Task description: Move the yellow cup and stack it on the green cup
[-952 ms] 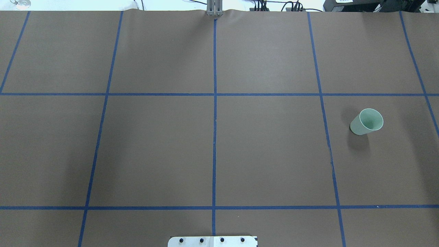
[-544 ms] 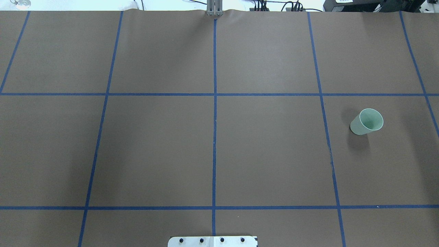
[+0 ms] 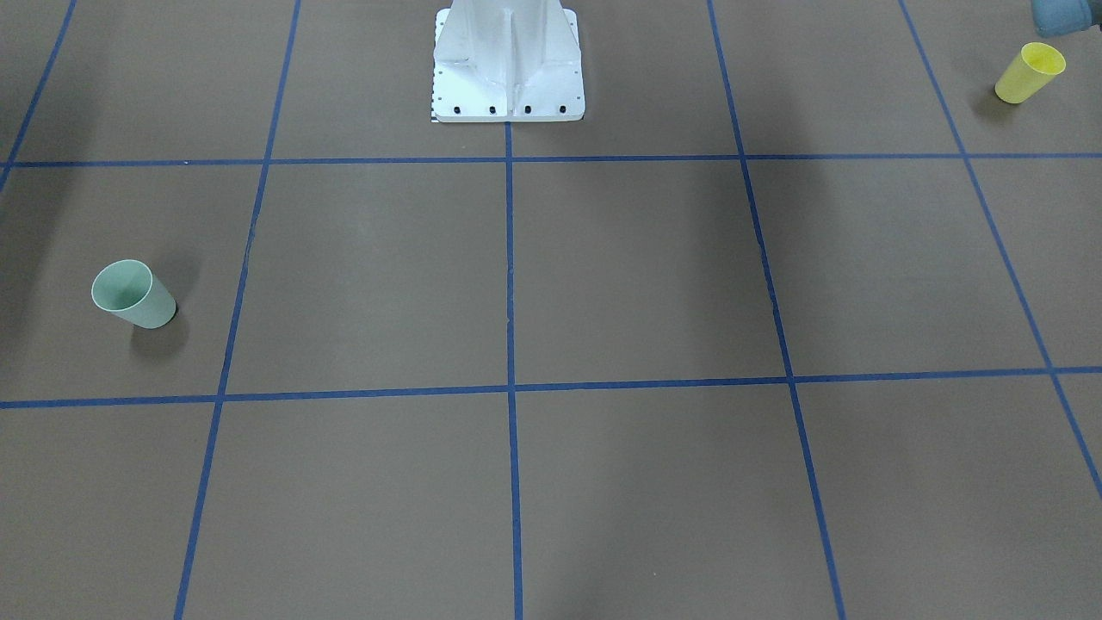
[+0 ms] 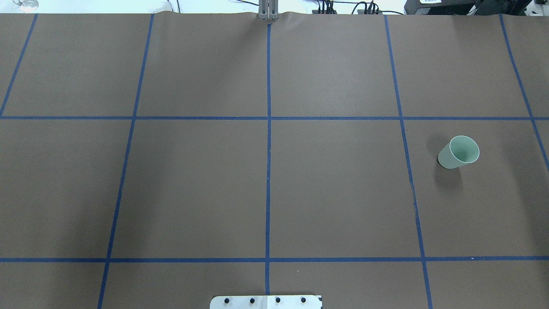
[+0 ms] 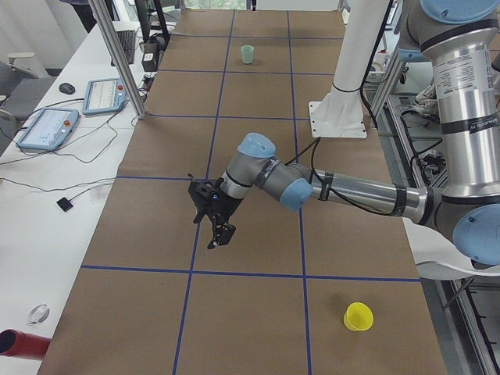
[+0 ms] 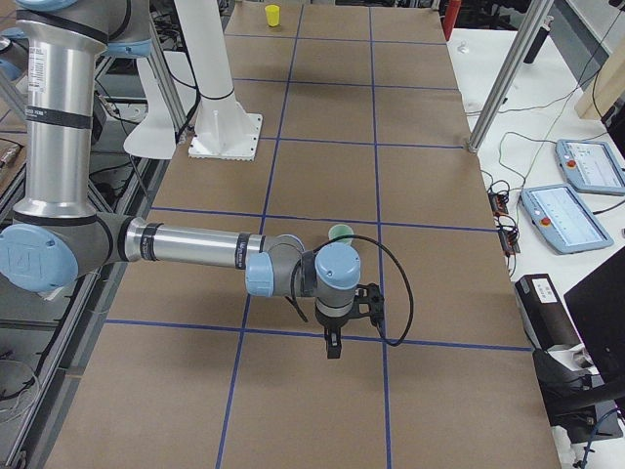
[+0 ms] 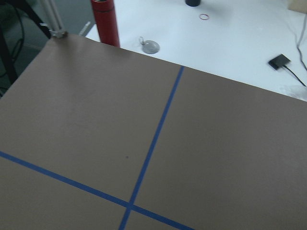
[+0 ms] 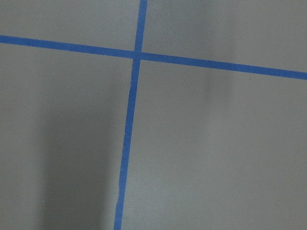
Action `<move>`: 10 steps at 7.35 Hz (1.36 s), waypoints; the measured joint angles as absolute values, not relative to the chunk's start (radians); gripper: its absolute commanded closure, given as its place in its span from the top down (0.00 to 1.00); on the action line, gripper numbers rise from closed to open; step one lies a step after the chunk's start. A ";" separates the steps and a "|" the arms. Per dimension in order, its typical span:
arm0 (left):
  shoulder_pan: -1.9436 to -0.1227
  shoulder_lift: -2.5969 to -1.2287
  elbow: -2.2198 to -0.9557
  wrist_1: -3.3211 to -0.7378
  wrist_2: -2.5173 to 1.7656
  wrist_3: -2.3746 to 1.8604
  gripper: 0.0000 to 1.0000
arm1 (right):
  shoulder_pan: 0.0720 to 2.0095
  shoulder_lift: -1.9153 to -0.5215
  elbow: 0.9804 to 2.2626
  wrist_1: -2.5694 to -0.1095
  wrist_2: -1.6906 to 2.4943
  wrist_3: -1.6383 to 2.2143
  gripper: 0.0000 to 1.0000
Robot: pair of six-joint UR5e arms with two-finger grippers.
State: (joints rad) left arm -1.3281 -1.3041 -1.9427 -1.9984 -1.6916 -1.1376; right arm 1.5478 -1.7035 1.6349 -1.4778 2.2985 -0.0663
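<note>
1. Left gripper (image 5: 216, 238): points down over the brown table (image 4: 193, 184), above a blue tape line (image 4: 268, 171). It shows only from the side, but its fingers are spread.
2. Right gripper (image 6: 332, 350): points down over the table near a tape crossing. It too shows only from the side, but its fingers are spread.
3. Green cup (image 4: 458, 152): upright on the table, mouth up. In the right side view it shows just beyond the right arm's wrist, partly hidden by it.
4. Yellow cup (image 3: 1029, 73): upright on the table, mouth up. It is well apart from the left gripper, toward the table's left end on the robot's side, and farthest from the right gripper and the green cup.
5. White pedestal (image 3: 508, 69): at the robot's edge of the table, behind both grippers.
6. Red bottle (image 7: 104, 21): on the white bench past the table's end, at the top of the left wrist view.
</note>
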 measured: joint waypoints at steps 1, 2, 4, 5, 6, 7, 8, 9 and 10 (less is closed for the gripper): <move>-1.319 -1.258 -1.943 -1.949 -1.587 -1.208 1.00 | 1.548 -1.706 1.635 -1.478 2.299 -0.067 0.99; -1.315 -1.234 -1.943 -1.862 -1.494 -1.301 1.00 | 1.547 -1.707 1.635 -1.478 2.299 -0.066 0.99; -1.300 -1.225 -1.944 -1.633 -1.389 -1.540 1.00 | 1.548 -1.708 1.634 -1.479 2.299 -0.065 0.99; -1.277 -1.225 -1.944 -1.507 -1.354 -1.656 1.00 | 1.547 -1.709 1.634 -1.479 2.299 -0.065 0.99; -1.241 -1.226 -1.944 -1.365 -1.335 -1.775 1.00 | 1.547 -1.709 1.634 -1.473 2.299 -0.064 0.99; -1.204 -1.227 -1.943 -1.216 -1.329 -1.891 1.00 | 1.546 -1.709 1.633 -1.459 2.299 -0.064 0.99; -1.178 -1.227 -1.941 -1.088 -1.337 -1.989 1.00 | 1.545 -1.709 1.633 -1.447 2.299 -0.065 0.99; -1.152 -1.228 -1.933 -0.987 -1.372 -2.078 1.00 | 1.545 -1.711 1.632 -1.440 2.299 -0.066 0.99; -1.106 -1.230 -1.918 -0.915 -1.435 -2.165 1.00 | 1.545 -1.713 1.632 -1.437 2.299 -0.067 0.99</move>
State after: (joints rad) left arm -1.1060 -1.2304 -1.9184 -0.9147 -1.4353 -2.1648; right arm 1.5448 -1.7130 1.6322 -1.4375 2.2994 -0.0668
